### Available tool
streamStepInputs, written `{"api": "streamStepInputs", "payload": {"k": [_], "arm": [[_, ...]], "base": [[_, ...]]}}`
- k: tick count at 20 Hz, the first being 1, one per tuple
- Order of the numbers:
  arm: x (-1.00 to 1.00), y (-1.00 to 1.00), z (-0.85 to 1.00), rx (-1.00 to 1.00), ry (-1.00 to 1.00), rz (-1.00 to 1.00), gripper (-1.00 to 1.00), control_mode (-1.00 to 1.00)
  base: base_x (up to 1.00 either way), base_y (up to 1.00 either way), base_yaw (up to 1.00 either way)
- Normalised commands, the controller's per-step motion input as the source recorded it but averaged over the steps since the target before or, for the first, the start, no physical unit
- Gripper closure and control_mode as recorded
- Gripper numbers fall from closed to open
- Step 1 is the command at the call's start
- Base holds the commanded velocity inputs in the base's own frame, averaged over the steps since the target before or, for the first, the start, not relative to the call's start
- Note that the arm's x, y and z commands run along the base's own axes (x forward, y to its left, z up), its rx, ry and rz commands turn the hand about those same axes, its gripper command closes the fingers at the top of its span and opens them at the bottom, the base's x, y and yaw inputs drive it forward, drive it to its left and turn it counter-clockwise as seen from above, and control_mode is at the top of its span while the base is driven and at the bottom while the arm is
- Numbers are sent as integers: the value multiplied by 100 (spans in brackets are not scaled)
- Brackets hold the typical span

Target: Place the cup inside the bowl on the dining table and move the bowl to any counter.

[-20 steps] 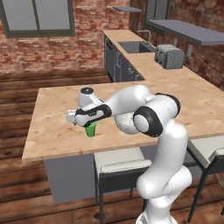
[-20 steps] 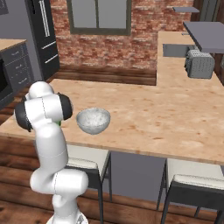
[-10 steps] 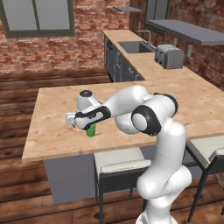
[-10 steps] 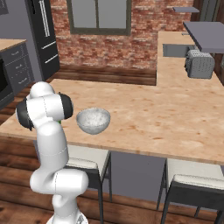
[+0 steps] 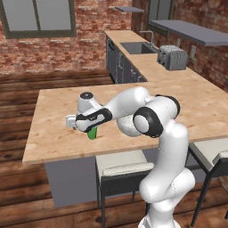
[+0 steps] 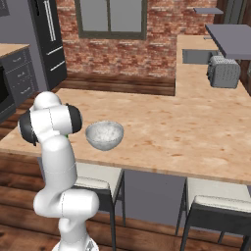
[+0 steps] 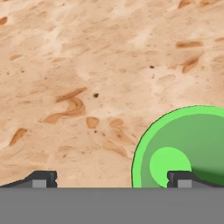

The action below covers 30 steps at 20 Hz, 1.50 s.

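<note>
- Small bright-green cup (image 5: 92,132) stands on the light wood-look dining table (image 5: 53,138), mostly hidden beneath the two-finger gripper (image 7: 109,178)
- Gripper jaws spread wide, one fingertip (image 7: 181,177) over the cup's open mouth
- Pale speckled bowl (image 6: 104,135) sits on the table beside the white arm
- Silver toaster (image 5: 173,57) on the wall counter (image 5: 133,38)

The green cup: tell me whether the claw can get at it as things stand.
Probably yes. The open claw hangs just above the green cup, nothing between them, but sits off-centre: one fingertip is over its mouth, so it can grip the rim.
</note>
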Motion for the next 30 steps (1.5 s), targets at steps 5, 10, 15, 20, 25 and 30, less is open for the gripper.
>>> {"api": "streamStepInputs", "payload": {"k": [5, 10, 15, 20, 25, 30], "arm": [[0, 0, 0, 0, 0, 0, -100, -100], [0, 0, 0, 0, 0, 0, 100, -100], [0, 0, 0, 0, 0, 0, 100, -100], [0, 0, 0, 0, 0, 0, 100, -100], [0, -4, 0, 0, 0, 3, 100, -100], [0, -7, 7, 0, 0, 6, 100, -100]], "base": [[0, 0, 0], [0, 0, 0], [0, 0, 0], [0, 0, 0], [0, 0, 0], [0, 0, 0]]}}
